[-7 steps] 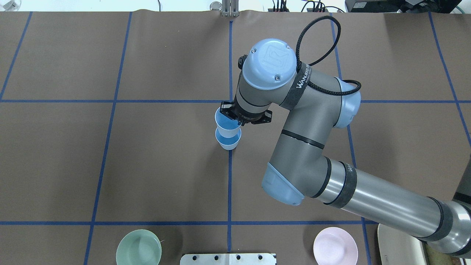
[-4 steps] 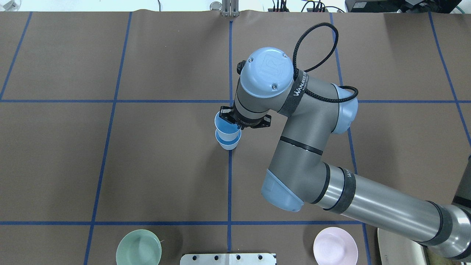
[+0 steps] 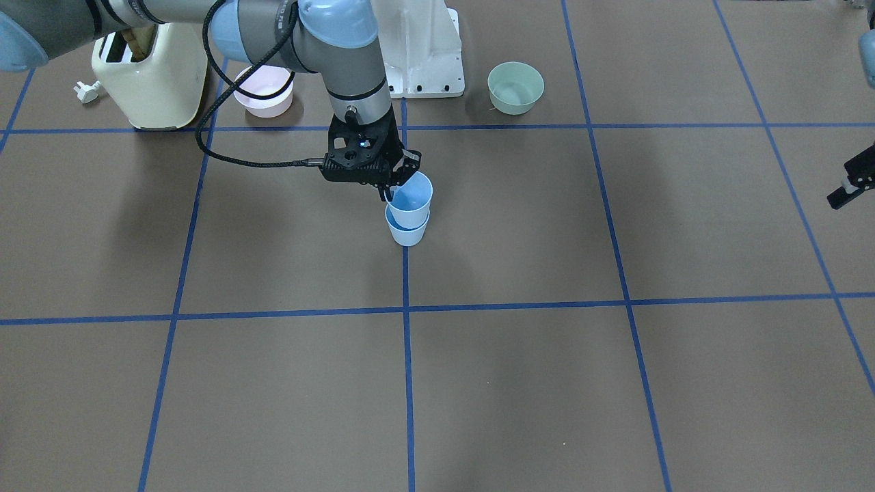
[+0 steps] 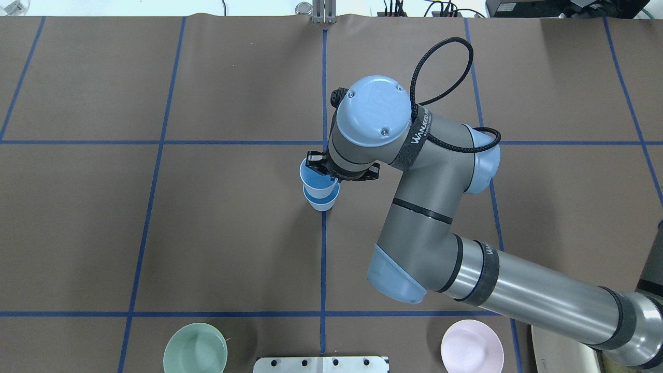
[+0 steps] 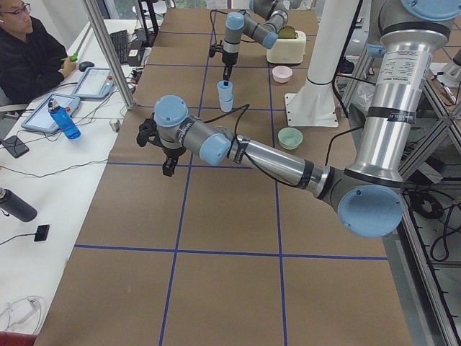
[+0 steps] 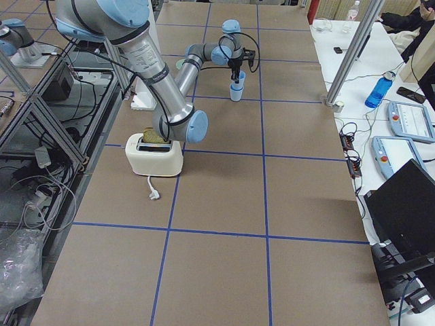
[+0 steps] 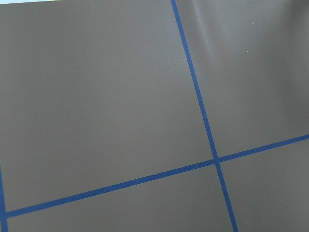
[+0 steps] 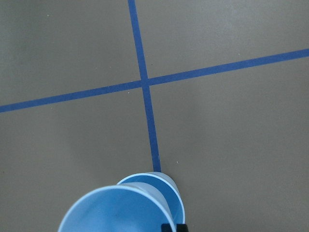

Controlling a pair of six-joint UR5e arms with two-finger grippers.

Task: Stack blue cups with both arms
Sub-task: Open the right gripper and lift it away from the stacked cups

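Two light-blue cups stand at the table's centre on a blue tape line. The upper cup sits partly inside the lower cup, tilted a little. My right gripper is shut on the upper cup's rim. The right wrist view shows the upper cup over the lower cup. My left gripper hangs over bare table far off to the left, and I cannot tell if it is open. A part of it shows at the front view's right edge.
A pale green bowl and a pink bowl stand near the robot's white base. A cream toaster with its plug stands beside the pink bowl. Blue tape lines cross the brown table cover.
My right arm has moved only slightly toward the robot with the upper cup.
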